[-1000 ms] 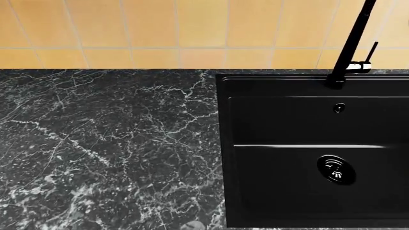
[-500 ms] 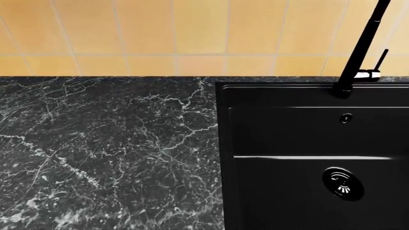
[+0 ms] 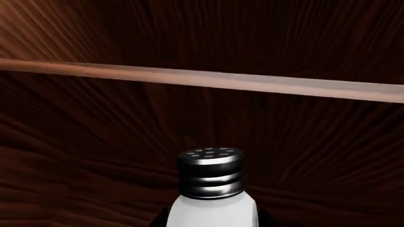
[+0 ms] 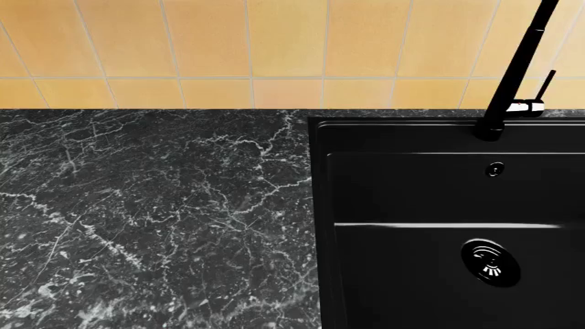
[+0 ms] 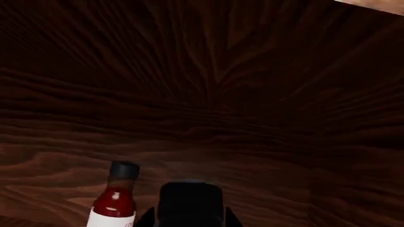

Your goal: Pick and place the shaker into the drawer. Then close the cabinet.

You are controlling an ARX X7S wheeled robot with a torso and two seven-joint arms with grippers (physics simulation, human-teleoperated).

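The white shaker with its ribbed silver cap fills the near part of the left wrist view. My left gripper is shut on its body; only dark finger edges show on either side. Behind it is reddish-brown wood with a pale wooden edge across it, apparently part of the drawer or cabinet. My right gripper has its fingers apart around a dark object, over brown wood. Neither gripper shows in the head view, nor does the drawer's front.
A red sauce bottle with a black cap stands close beside my right gripper. The head view shows a black marble countertop, a black sink on the right with a black faucet, and a tan tiled wall.
The head view shifted so the counter and sink sit lower in the picture than a second ago. It has held still over the last half second.
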